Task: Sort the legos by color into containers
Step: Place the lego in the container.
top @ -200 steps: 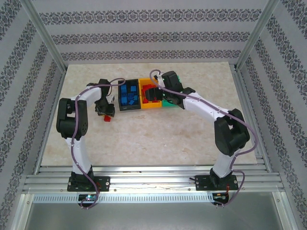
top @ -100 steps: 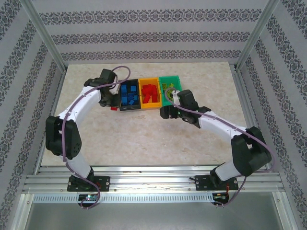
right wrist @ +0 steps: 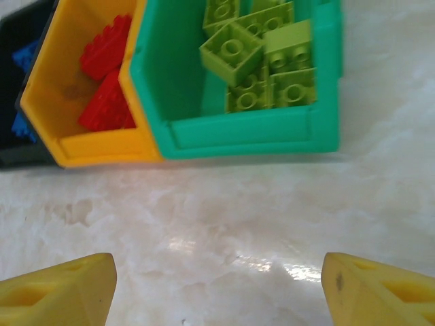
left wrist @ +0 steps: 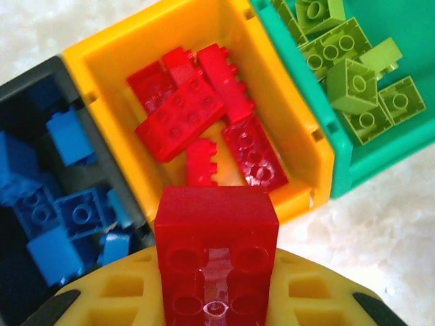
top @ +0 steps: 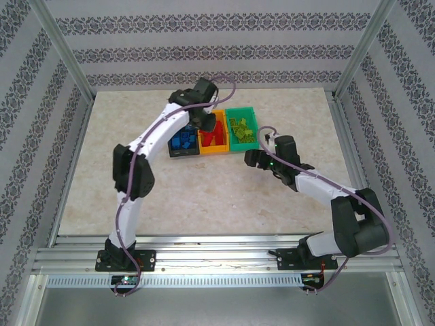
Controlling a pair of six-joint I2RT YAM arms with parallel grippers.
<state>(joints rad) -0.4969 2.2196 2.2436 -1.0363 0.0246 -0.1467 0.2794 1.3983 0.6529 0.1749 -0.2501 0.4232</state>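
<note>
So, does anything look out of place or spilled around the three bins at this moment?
Nothing stands out. The black bin holds blue bricks, the orange-yellow bin red ones, the green bin lime ones; no colour looks mixed. The left jaws hold one more red brick over the orange-yellow bin.

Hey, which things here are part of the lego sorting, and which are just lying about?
Job: gripped red brick, red legos, blue legos, lime legos, black bin, orange-yellow bin, green bin.
Not part of it: marble-look table, metal frame, patterned walls.
</note>
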